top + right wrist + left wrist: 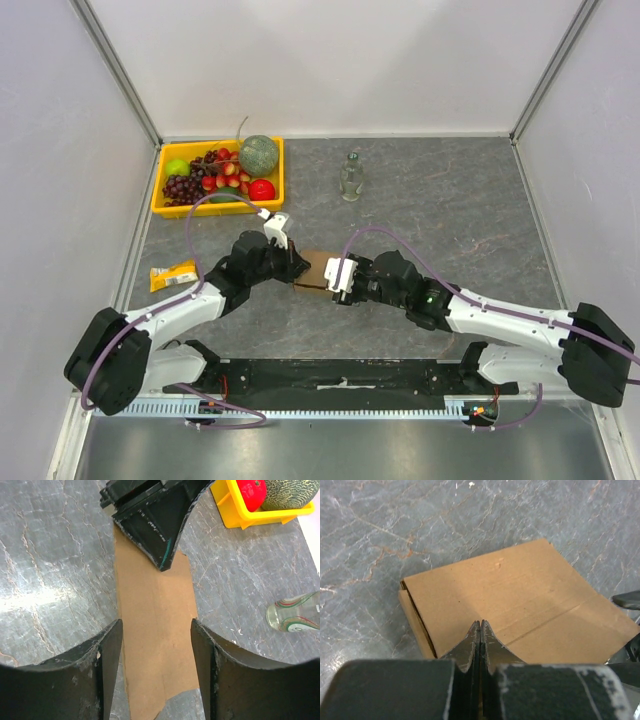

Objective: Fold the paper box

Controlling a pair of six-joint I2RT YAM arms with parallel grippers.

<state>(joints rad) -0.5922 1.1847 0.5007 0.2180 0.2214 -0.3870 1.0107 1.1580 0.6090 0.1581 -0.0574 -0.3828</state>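
1. Left claw (480, 626), pinched shut, rests its tips on the paper box (520, 595).
2. Right claw (156, 625) stands wide, straddling the box, gripping nothing.
3. The box lies not yet closed on the counter (380, 525) between the arms; folding looks nearly finished.

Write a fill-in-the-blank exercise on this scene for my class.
The left gripper has its jaws ___ over the flat brown cardboard box. The right gripper has its jaws standing ___. The fruit lies in a ___ plastic tray.
Missing words: shut; open; yellow.
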